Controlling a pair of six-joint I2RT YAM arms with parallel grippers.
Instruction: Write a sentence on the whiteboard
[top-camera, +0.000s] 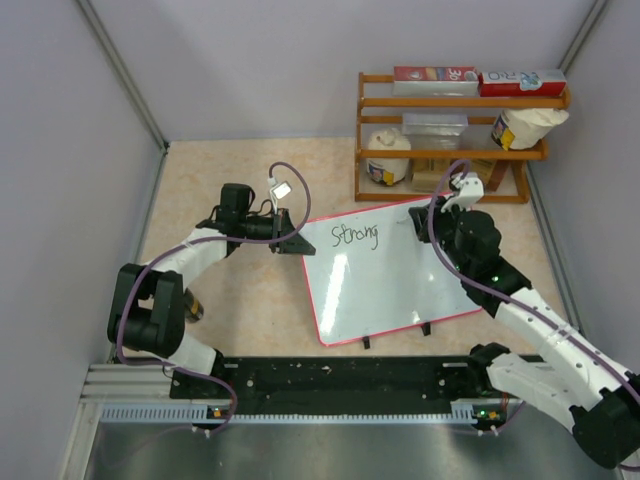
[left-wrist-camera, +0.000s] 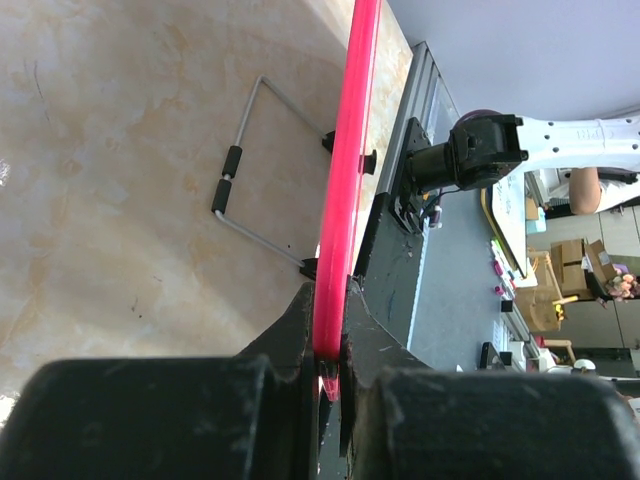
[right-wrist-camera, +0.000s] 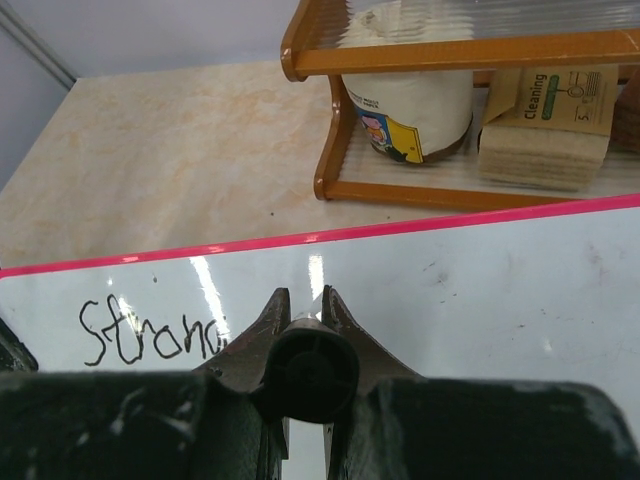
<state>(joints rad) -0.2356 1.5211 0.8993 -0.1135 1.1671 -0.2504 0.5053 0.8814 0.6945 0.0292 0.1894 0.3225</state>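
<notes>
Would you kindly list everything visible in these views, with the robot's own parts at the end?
whiteboard: one, white with red frame, middle of the table
written word "Strong": one, black, upper left of the whiteboard
marker: one, black, in the right end effector
wire stand: one, grey with black grips, joined to the whiteboard's frame
rack: one, orange-brown wood, far right of the table
boxes: two, red and white, on top of the rack
containers: two, white, on the rack's shelves
cleaning pads pack: one, tan, lower shelf
table: one, beige marbled
left end effector: one, black, shut on the whiteboard's edge
right end effector: one, black, shut on the marker
</notes>
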